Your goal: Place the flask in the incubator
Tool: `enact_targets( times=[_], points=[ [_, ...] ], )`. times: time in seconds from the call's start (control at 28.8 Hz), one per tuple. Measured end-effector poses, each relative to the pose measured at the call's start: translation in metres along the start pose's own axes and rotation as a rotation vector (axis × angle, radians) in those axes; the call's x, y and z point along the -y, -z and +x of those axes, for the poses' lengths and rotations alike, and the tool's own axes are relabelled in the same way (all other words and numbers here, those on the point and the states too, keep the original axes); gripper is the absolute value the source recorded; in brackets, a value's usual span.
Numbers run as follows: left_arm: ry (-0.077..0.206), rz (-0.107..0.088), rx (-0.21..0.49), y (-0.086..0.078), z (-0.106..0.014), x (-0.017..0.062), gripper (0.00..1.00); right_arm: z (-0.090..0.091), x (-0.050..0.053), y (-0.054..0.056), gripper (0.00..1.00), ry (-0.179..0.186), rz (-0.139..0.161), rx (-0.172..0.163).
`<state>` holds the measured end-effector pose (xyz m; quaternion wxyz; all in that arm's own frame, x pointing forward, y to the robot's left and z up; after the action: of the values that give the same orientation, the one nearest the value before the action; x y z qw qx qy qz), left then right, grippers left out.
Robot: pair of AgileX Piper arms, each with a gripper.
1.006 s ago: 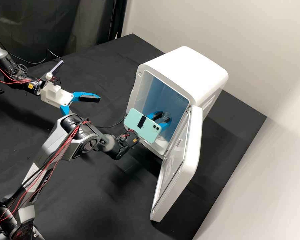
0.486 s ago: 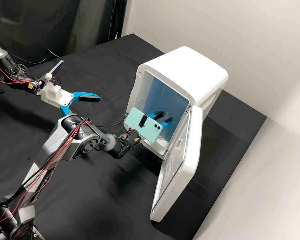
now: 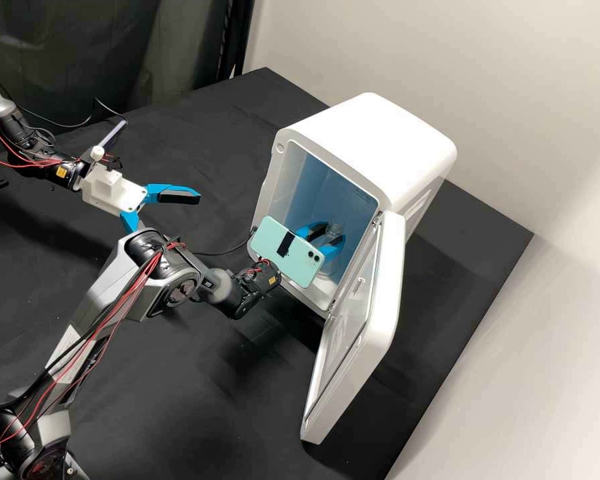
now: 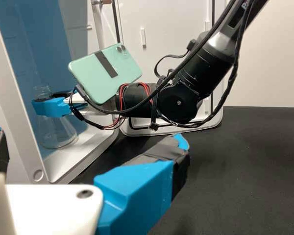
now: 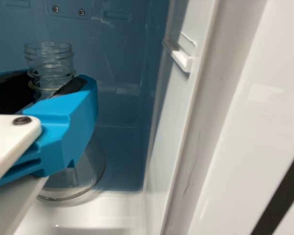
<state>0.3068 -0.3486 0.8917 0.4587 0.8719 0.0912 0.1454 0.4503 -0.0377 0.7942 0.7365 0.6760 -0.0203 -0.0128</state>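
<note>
Glass flask (image 5: 49, 61), neck pinched by the right gripper (image 3: 321, 239) inside the incubator (image 3: 380, 147), should sit flat before release; the left gripper (image 3: 160, 208) hangs leftward, jaws spread.

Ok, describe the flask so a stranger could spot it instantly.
Find the white incubator standing on the black bench, its door swung open. Low inside its blue chamber is the flask. It is the clear glass cone with a threaded neck, held at that neck by the right pincer.
</note>
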Motion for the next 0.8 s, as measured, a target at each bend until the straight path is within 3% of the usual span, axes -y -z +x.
enact_targets(
  times=[0.31, 0.8],
  points=[
    [0.000, 0.000, 0.000, 0.000, 0.000, 0.0000, 1.00, 0.000, 0.002, -0.002, 1.00, 0.022, -0.022, 0.019],
    [0.000, 0.000, 0.000, 0.000, 0.000, 0.0000, 1.00, 0.000, 0.012, -0.013, 1.00, 0.079, -0.021, 0.072]
  ],
)
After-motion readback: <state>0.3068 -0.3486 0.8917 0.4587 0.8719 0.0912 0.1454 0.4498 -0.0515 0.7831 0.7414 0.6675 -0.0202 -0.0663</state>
